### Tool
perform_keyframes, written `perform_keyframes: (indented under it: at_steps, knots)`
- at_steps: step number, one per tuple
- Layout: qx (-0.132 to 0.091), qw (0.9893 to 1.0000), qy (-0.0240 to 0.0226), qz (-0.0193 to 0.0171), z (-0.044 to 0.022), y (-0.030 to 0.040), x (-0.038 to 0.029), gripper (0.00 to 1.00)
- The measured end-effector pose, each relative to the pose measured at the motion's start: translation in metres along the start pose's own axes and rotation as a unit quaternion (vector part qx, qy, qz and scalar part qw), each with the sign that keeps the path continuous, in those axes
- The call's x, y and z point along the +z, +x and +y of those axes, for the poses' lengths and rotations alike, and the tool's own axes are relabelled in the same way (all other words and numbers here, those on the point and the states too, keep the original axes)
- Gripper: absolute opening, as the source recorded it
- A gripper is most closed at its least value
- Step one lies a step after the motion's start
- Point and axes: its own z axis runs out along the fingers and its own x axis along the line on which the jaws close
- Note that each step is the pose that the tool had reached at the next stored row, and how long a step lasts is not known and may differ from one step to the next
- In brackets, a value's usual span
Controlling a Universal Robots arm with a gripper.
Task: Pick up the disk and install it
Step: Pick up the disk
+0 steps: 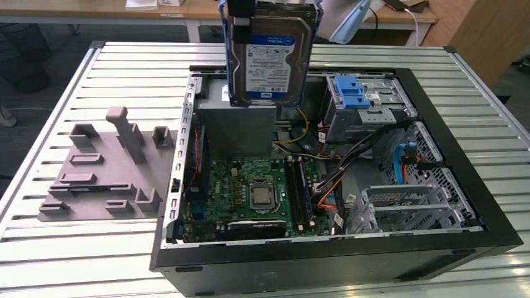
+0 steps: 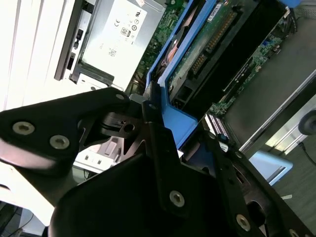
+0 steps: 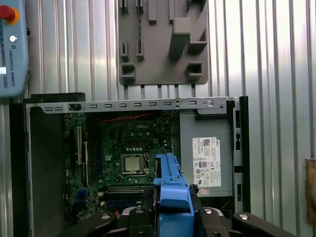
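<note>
I am pinching the blue carrier frame (image 3: 170, 180) between the two fingers of my pincer (image 3: 173, 198), pressed in on its opposite long edges; in the second wrist view one black finger (image 2: 154, 131) is lying flat against the blue plastic. The disk (image 1: 269, 59) is clipped in that frame and is hanging straight down from my pincer, its long axis upright and its white-and-blue label facing the exterior view.

I am carrying it in the air above the open computer case (image 1: 331, 264), touching nothing. Directly beneath its lower edge is the grey power supply (image 1: 236, 127), at the far side of the case. The drive cage (image 1: 364, 102) with its blue latch is lying toward the exterior view's right of the disk and lower down, well apart from it. I judge that sideways gap, together with the disk's upright hang, to be the relation that matters.

My wrist is pointing down over the case, so the first wrist view is looking onto the motherboard (image 3: 128, 143). A grey fixture plate (image 1: 99, 171) is sitting on the slatted table (image 1: 124, 68), beside the case toward the exterior view's left.
</note>
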Motion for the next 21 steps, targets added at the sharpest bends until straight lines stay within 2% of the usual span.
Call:
perform_keyframes:
  at_steps: [21]
  knots:
    - [0.004,1.0,-0.0001,0.0,-0.0122,0.0121,0.0,0.36]
